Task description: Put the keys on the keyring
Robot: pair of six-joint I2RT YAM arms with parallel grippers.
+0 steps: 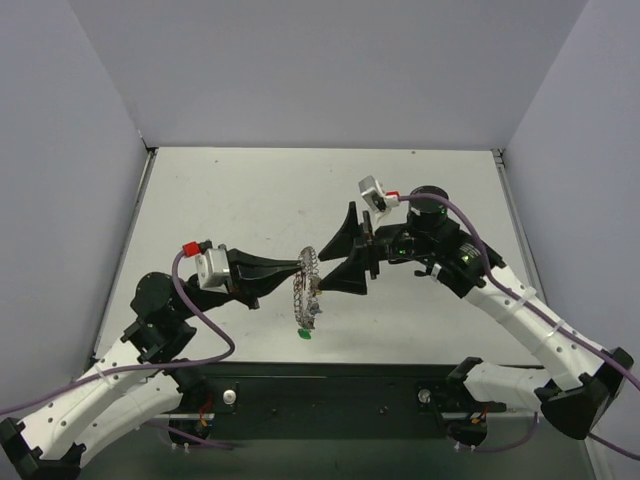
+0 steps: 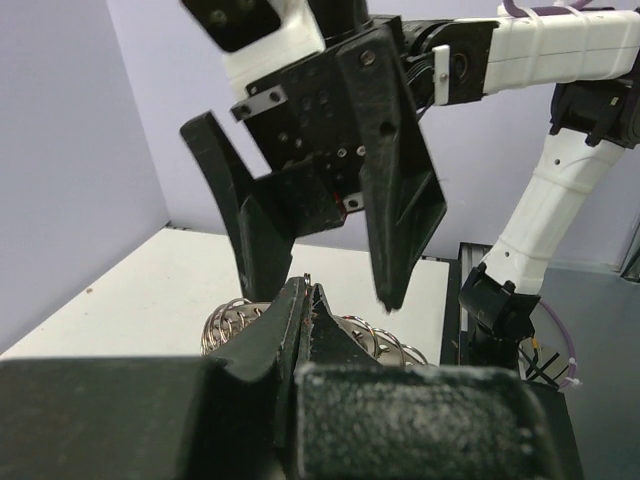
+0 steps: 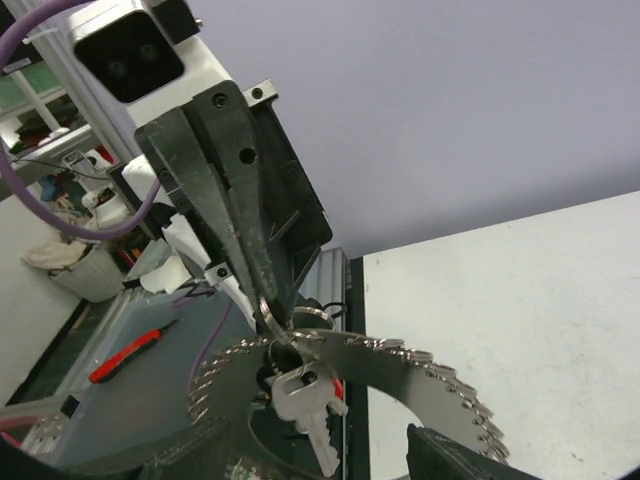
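The white table (image 1: 250, 200) is matte, with a few faint scuffs. Over its lower middle, two black, wedge-shaped plastic grippers meet tip to tip.

The left gripper (image 1: 303, 264) comes in from the left. Its jaws are pressed together on the thin wire of the keyring (image 3: 420, 365), which it holds up on edge above the table.

The right gripper (image 1: 325, 270) comes in from the right. Its fingers are spread well apart and hold nothing, with their tips just beside the ring; whether they touch it I cannot tell.

The keyring is a large silver loop, thickly fringed with small shiny metal pieces that stand out like saw teeth.

One silver key (image 3: 305, 395) with a notched blade hangs from the ring just below the clamped spot.

A small green piece (image 1: 304, 334) hangs from the bottom of the ring, too small to tell what it is.
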